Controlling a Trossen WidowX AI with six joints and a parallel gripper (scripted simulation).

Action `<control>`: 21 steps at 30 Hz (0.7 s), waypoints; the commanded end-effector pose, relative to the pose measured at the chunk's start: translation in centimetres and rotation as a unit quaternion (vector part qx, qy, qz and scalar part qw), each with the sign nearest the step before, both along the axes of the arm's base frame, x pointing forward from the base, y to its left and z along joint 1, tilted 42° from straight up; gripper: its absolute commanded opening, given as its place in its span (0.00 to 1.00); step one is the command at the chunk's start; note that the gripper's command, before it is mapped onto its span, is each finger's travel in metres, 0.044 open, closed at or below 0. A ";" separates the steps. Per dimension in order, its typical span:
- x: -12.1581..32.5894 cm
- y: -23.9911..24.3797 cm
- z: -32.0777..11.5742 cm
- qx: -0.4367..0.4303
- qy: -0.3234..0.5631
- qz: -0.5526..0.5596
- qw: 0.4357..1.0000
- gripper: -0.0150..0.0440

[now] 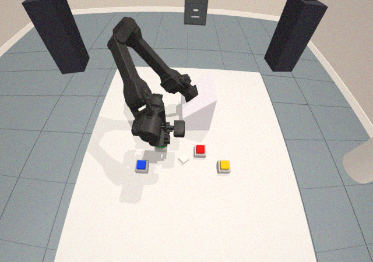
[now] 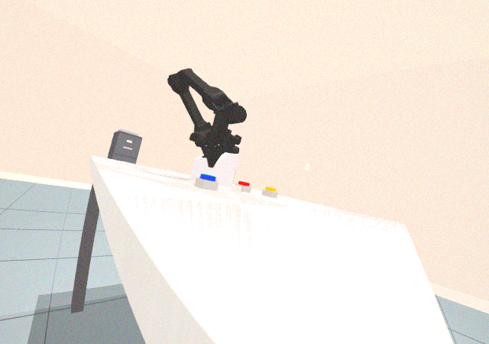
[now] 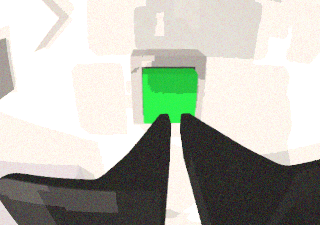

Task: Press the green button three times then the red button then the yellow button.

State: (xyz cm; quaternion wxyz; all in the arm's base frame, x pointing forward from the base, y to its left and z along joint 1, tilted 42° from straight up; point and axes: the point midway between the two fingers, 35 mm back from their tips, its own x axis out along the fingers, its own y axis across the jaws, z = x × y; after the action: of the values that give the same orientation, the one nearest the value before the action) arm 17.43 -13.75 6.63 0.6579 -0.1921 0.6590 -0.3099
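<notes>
White table [image 1: 192,217]: four buttons, perhaps a block [image 1: 183,159].

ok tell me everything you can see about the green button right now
The green button is a bright green square cap in a light grey square housing, sitting flat on the white table. The shut gripper points down at it, fingertips at the cap's near edge; whether they touch cannot be told. From the top view the arm hides most of it. The blue button sits nearby.
</notes>
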 end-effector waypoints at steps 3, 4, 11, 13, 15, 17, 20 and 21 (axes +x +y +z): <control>0.0 -0.1 0.0 -0.002 0.001 0.001 1.000 0.29; 0.0 -0.1 -0.1 -0.001 0.001 0.001 1.000 0.29; 0.0 -0.9 -1.0 -0.001 0.001 0.001 1.000 0.29; 0.0 -1.1 -1.2 -0.001 0.001 0.001 1.000 0.29; 0.0 -1.3 -1.4 -0.001 0.001 0.001 1.000 0.29; -0.1 -1.5 -1.7 -0.001 0.001 0.001 1.000 0.29; -0.1 -1.8 -2.0 -0.002 0.001 0.001 1.000 0.29; -0.2 -1.9 -2.1 -0.002 0.001 0.001 1.000 0.29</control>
State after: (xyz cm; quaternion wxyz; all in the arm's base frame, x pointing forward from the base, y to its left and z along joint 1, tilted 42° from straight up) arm 17.39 -15.50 5.02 0.6592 -0.1938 0.6553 -0.3140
